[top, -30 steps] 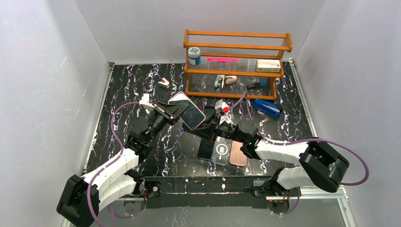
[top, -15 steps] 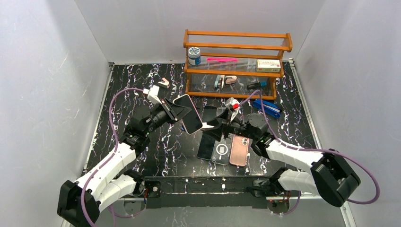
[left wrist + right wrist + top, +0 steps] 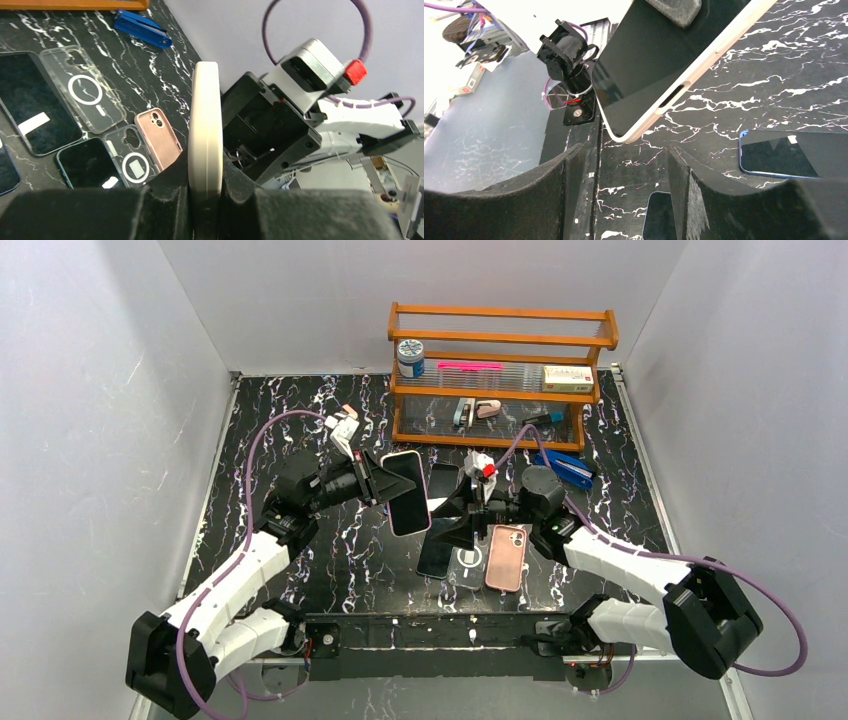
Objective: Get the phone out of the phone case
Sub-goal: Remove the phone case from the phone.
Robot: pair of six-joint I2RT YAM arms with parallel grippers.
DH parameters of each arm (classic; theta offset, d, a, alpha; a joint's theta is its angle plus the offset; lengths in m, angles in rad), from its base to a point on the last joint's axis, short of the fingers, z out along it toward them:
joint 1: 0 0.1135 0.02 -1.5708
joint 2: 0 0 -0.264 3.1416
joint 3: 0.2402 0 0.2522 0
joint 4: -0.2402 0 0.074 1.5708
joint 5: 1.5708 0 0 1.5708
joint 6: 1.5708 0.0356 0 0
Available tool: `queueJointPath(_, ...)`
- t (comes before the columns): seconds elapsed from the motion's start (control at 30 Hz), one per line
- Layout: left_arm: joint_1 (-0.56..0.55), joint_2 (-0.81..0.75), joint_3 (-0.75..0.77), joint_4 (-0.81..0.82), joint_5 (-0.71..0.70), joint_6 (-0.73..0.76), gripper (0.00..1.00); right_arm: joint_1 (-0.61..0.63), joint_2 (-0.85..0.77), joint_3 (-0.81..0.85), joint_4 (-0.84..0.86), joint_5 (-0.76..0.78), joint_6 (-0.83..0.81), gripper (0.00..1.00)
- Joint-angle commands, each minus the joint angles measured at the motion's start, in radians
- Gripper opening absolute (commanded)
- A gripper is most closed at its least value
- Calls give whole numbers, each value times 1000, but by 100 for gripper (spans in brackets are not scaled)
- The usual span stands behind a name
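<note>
My left pincer (image 3: pixel 388 487) is clamped tight on the phone case (image 3: pixel 407 493), holding it on edge above the surface (image 3: pixel 270 440). In the left wrist view its pale rim stands upright between my pads (image 3: pixel 175 200). The phone (image 3: pixel 644 60) sits inside the case, its dark screen turned toward my right arm. My right pincer (image 3: pixel 447 523) gapes wide and grips nothing. The case's lower corner hangs just at the mouth of the gap, apart from both fingers (image 3: pixel 549 175).

At the back, a wooden rack (image 3: pixel 500 370) carries a tin (image 3: pixel 410 358), a pink pen (image 3: pixel 470 366) and a box (image 3: pixel 568 378) on its upper shelf. A blue stapler (image 3: pixel 565 468) lies in front of the rack. Beneath my right pincer, a dark phone (image 3: pixel 435 555), a clear case (image 3: pixel 468 560) and a pink case (image 3: pixel 505 558) lie flat side by side.
</note>
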Motion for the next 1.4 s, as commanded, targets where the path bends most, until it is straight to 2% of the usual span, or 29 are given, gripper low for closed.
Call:
queueJointPath(0.0,3,-2,47,123,123,-16,0,-4,36,71,30,-118,-11,67)
queueJointPath(0.4,-2,13,25,185,155,-48,0,-3,99,128,89,-213,34,55)
queueJointPath(0.7,-18,0,19,205,180,-73,0,-4,115,138,88,-225,34,40)
queueJointPath(1.2,-20,-12,10,204,195,-71,0,-3,104,132,139,-215,123,37)
queueJointPath(1.37,-20,-29,9,203,194,-79,0,-3,110,131,135,-225,110,19)
